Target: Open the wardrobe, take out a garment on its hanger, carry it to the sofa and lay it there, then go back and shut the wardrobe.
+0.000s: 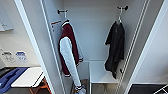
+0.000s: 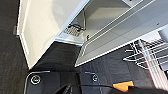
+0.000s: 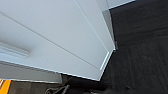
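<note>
The wardrobe (image 1: 100, 30) stands open in front of me, both white doors swung wide. The garment (image 1: 115, 47), black and limp, hangs inside on the right. Its pale hanger (image 1: 120, 15) hooks onto a black peg (image 1: 125, 8) high on the right wall. A low white shelf (image 1: 100, 72) lies under the garment's hem. The left wrist view looks down at the lower edges of the open wardrobe doors (image 2: 45, 32) from above. The right wrist view faces one white door panel (image 3: 50, 37) close up.
A maroon jacket with white sleeves (image 1: 68, 47) hangs on the left peg. A white table (image 1: 27, 77) and a blue object (image 1: 7, 80) stand left of the wardrobe. A white wire rack (image 2: 147, 53) stands on dark carpet (image 3: 140, 45) beside the doors.
</note>
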Available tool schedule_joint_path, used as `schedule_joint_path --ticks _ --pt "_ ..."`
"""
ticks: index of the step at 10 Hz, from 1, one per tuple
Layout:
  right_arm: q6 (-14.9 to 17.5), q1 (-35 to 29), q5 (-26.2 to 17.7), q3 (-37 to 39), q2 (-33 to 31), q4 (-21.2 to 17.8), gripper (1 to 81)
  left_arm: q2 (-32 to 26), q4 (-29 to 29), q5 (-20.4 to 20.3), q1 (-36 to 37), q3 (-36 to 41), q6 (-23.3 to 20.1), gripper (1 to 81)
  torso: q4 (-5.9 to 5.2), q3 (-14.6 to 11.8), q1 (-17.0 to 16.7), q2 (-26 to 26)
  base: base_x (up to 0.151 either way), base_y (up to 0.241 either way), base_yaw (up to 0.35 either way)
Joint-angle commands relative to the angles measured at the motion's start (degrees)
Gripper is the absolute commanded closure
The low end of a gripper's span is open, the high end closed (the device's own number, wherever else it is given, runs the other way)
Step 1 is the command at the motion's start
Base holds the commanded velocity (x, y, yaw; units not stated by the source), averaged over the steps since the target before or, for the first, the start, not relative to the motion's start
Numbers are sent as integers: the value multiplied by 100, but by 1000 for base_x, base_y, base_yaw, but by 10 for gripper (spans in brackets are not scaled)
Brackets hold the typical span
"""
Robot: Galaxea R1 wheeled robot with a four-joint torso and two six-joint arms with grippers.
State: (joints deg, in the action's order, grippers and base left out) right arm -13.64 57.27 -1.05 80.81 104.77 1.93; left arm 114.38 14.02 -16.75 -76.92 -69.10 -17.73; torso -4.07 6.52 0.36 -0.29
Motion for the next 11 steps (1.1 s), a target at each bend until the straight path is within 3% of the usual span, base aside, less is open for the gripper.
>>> schedule_joint_path --ticks 1,4,7,8,11 --pt "-192 684 -106 1295 942 -351 10 743 426 -398 172 -779 59 10 0 0 0 0 0 0 0" --pt "-139 1220 -124 1533 1867 -272 10 1395 962 -979 506 -1247 173 10 0 0 -2 0 0 0 0" --pt "-112 1617 -141 2244 2841 -263 10 1896 1998 -2621 585 -1493 234 10 0 -2 -2 -2 0 0 0" --pt "-44 1704 -167 2401 3033 -245 10 1922 2192 -2939 603 -1537 287 10 0 -2 -2 -2 0 0 0" --pt "230 1863 -212 2701 3369 -237 10 1755 2430 -3334 586 -1896 840 10 0 -2 -4 -2 0 0 0"
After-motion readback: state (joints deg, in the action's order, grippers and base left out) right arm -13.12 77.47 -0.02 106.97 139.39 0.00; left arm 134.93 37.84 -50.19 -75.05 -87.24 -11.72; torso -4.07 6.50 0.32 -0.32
